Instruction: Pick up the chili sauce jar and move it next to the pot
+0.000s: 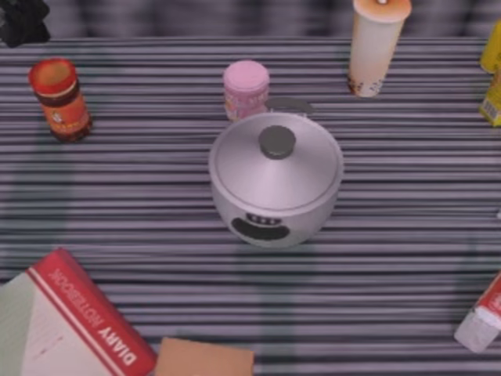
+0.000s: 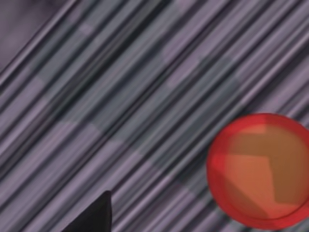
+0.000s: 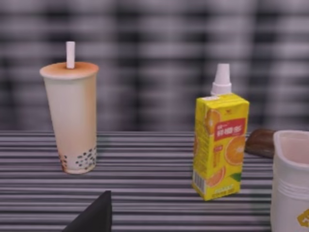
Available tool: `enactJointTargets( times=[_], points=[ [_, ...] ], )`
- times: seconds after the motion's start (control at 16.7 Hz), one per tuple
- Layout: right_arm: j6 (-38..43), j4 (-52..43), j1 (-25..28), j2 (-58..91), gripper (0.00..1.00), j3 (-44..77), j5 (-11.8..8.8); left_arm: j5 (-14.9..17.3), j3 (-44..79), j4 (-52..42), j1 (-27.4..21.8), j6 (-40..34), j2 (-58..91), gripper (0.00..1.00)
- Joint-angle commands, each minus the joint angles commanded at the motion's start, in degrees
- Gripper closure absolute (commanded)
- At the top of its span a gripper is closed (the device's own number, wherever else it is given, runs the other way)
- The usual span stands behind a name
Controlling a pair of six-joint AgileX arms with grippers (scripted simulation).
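Chili sauce jar [image 1: 60, 99] stands untouched near the far left of the striped desk [image 1: 407, 235], well apart from the pot [image 1: 275, 178] at the centre, so the task looks to be at its approach step. Left wrist view looks straight down with the jar's red lid off to one side, suggesting the left gripper hangs above and beside it; only a dark fingertip shows, so whether it is spread I cannot tell. Next it must centre over the lid and descend; the right arm appears idle, facing a bubble tea cup [image 3: 71, 118] and orange juice carton [image 3: 219, 145].
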Motion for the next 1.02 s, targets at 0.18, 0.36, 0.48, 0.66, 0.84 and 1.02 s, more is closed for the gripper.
enactJointTargets(
  times=[0.18, 0.36, 0.48, 0.66, 0.84, 1.02],
  points=[
    [0.00, 0.00, 0.00, 0.00, 0.00, 0.00, 0.00, 0.49, 6.34, -5.44, 0.32, 2.49, 9.23, 0.00],
    [0.00, 0.00, 0.00, 0.00, 0.00, 0.00, 0.00, 0.70, 9.30, -8.42, 0.49, 3.70, 14.17, 0.00],
    [0.00, 0.00, 0.00, 0.00, 0.00, 0.00, 0.00, 0.72, 9.60, -8.75, 0.51, 3.83, 14.71, 0.00],
    [0.00, 0.00, 0.00, 0.00, 0.00, 0.00, 0.00, 0.72, 9.60, -8.75, 0.51, 3.83, 14.71, 0.00],
    [0.00, 0.00, 0.00, 0.00, 0.00, 0.00, 0.00, 0.67, 8.77, -7.76, 0.15, 3.60, 14.91, 0.00],
    [0.00, 0.00, 0.00, 0.00, 0.00, 0.00, 0.00, 0.60, 5.32, -3.80, -0.21, 3.09, 15.18, 0.00]
  ],
)
